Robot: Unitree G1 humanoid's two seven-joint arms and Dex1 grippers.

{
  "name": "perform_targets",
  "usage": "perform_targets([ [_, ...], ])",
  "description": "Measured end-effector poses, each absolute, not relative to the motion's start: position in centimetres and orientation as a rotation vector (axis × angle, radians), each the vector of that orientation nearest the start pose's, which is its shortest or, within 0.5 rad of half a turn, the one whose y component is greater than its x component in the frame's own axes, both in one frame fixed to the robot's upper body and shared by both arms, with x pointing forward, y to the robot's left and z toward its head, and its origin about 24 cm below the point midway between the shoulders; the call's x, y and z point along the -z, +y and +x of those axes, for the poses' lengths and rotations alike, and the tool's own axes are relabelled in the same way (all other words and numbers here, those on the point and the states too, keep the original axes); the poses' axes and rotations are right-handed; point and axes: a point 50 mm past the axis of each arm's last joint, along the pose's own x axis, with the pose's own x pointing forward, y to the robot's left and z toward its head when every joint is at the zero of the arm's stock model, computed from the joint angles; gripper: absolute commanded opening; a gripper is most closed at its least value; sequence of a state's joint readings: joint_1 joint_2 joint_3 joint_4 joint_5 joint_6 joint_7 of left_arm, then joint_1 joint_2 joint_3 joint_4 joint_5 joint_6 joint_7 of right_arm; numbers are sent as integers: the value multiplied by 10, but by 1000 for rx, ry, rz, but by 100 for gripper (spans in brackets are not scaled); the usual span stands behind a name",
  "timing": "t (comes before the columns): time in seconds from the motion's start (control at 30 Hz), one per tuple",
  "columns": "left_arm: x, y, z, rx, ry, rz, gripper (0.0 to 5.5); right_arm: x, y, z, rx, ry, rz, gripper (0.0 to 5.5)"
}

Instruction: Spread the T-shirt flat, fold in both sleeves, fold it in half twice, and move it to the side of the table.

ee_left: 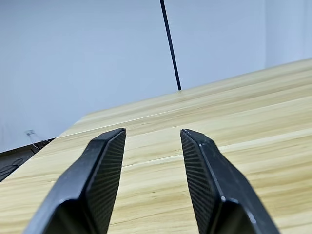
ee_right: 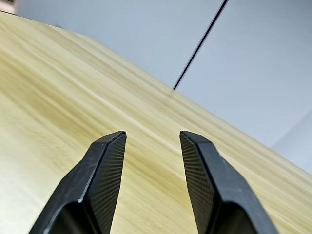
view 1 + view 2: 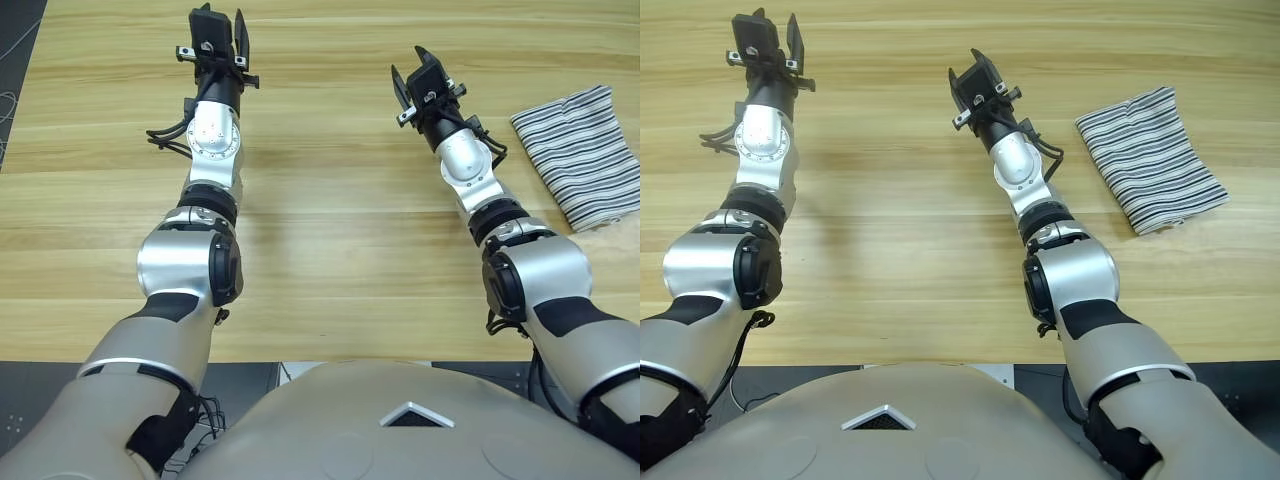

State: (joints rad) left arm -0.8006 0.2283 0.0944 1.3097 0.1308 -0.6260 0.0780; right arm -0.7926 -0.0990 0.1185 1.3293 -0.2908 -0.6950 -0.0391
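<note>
The left tool (image 3: 222, 20) is open: its two dark fingers (image 1: 105, 180) stand apart, and the wood of the bench (image 3: 330, 220) shows through the gap. It is held out over the far left part of the bench, with its tips pointing away from the robot. The right tool (image 3: 408, 62) is open as well, its fingers (image 2: 207, 185) spread about as wide, and it sits over the middle of the bench, a little nearer the robot than the left one. The two tools are well apart. To the right of the right tool, and apart from it, lies the T-shirt (image 3: 582, 150). It is striped in grey and white, folded into a compact rectangle, and rests flat near the right edge of the bench. Beyond the far side of the bench, a pale wall (image 1: 97, 48) rises.
</note>
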Motion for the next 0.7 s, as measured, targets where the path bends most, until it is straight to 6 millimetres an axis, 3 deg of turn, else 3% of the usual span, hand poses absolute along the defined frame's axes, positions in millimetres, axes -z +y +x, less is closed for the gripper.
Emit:
perform_targets([
  [0.13,-65,192,367,-85,-130,301,210,-44,-111,356,-308,-143,-438,203],
  [0.37,-62,210,362,-208,-122,340,210,-48,-99,358,-341,-154,-421,203],
  [0.53,-60,207,362,-168,-112,288,210,-47,-95,357,-385,-158,-465,203],
  [0.7,-61,191,362,-97,-162,378,210,-49,-98,357,-374,-177,-468,203],
])
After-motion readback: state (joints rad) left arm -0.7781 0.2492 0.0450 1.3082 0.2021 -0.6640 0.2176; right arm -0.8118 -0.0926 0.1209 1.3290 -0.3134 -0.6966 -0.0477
